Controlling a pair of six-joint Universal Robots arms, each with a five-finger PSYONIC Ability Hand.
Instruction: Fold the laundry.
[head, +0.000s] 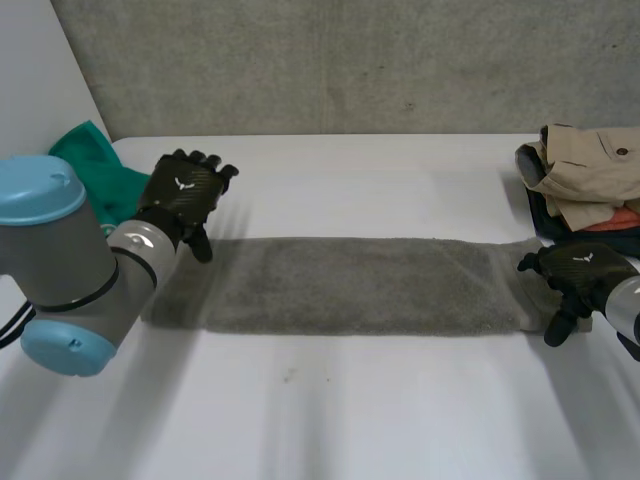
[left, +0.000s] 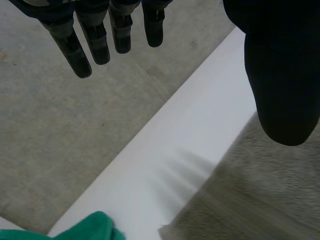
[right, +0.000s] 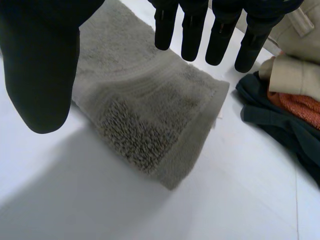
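You have one grey towel (head: 350, 285) stretched across the table (head: 350, 420), with one green cloth (head: 100, 165) and one clothes pile (head: 585, 180) near its ends. The left hand (head: 185, 195) and right hand (head: 575, 272) hover one at each end, fingers straight, holding nothing.

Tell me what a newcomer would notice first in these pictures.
A long grey towel lies stretched across the white table, the left robot hand open at one end and the right robot hand open at the other. A green cloth sits at the table's left edge; a pile of beige, dark and orange clothes lies by the right robot hand.
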